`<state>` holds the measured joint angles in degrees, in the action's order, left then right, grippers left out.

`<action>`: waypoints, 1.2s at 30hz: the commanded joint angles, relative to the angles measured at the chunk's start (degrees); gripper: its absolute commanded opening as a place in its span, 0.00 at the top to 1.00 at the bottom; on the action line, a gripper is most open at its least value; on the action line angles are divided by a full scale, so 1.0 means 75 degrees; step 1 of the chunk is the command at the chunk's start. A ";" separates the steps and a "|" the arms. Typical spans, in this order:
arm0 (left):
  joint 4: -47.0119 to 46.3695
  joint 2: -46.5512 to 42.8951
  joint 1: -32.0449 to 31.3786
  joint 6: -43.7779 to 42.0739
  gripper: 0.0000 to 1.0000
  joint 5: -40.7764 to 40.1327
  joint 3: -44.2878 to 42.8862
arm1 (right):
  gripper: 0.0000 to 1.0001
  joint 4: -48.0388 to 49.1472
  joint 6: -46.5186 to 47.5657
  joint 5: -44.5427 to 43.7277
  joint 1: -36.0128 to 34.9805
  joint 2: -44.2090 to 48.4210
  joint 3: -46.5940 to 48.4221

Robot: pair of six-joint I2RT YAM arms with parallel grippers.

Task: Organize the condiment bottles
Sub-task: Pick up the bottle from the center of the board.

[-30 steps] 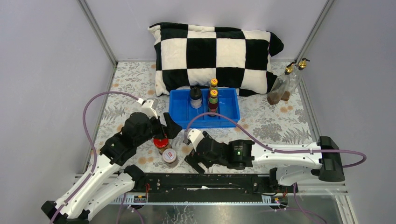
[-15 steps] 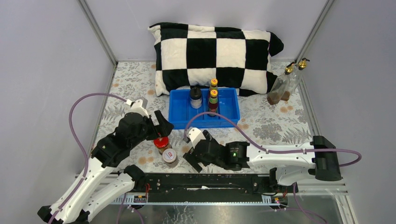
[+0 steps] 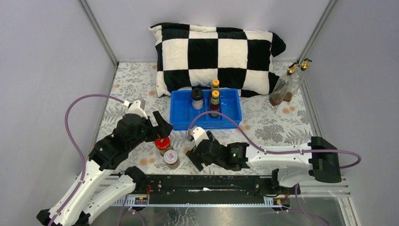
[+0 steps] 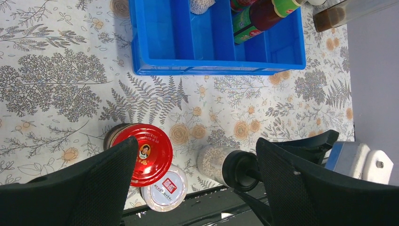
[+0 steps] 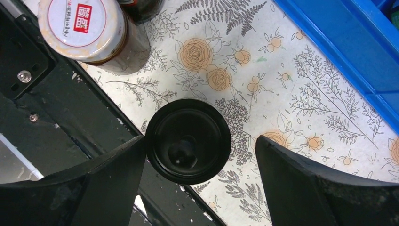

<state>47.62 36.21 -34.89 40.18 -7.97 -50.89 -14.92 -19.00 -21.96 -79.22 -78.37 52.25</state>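
**Right gripper spread astride a black-capped jar; left gripper spread over the red-lidded jar**

*Top external.* Right gripper: low, in front of the blue tray, fingers apart; its wrist hid what lay between them. Left gripper: likewise spread, in front and to the left of the tray, above the red-lidded jar. White-lidded jar: touching the red one on the side away from the tray. Inside the tray stood the trayed black-capped jar and the yellow-capped sauce bottles. Gold-spouted bottles: well to the right of the tray.

*Left wrist.* Nothing was held. The red lid showed just beside one finger. The loose black-capped jar, holding pale granules, stood near it in front of the tray.

*Right wrist.* The loose jar's cap sat between the jaws, which had not closed on it: one finger was touching or nearly touching the cap, the other stood apart.

*Handling (judged).* Small, rigid and probably light, with smooth, slippery walls. It was best pinched across the cap or just below it, squarely, so it would not tip. The red-lidded jar looked heavier, and its touching neighbour left little room for a finger on that side.
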 commanded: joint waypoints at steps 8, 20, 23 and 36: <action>0.0108 -0.0098 -0.0047 0.0021 0.01 -0.0133 -0.0210 | 0.15 0.0581 -0.0153 0.0029 0.0236 -0.0265 -0.0136; 0.0108 -0.0116 -0.0045 -0.0049 0.01 -0.0144 -0.0257 | 0.31 0.0621 -0.0098 0.0108 0.0285 -0.0435 -0.0002; 0.0081 -0.0102 -0.0047 -0.0061 0.01 -0.0156 -0.0237 | 0.33 0.0535 -0.0062 0.0043 0.0287 -0.0397 0.0100; -0.0115 -0.0191 -0.0047 -0.0003 0.01 -0.0082 -0.0081 | 0.36 -0.0189 0.0240 -0.0328 0.0795 -0.0039 0.1339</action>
<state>47.59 35.53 -34.89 40.18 -7.99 -50.98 -16.16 -18.94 -21.63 -75.68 -81.47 55.70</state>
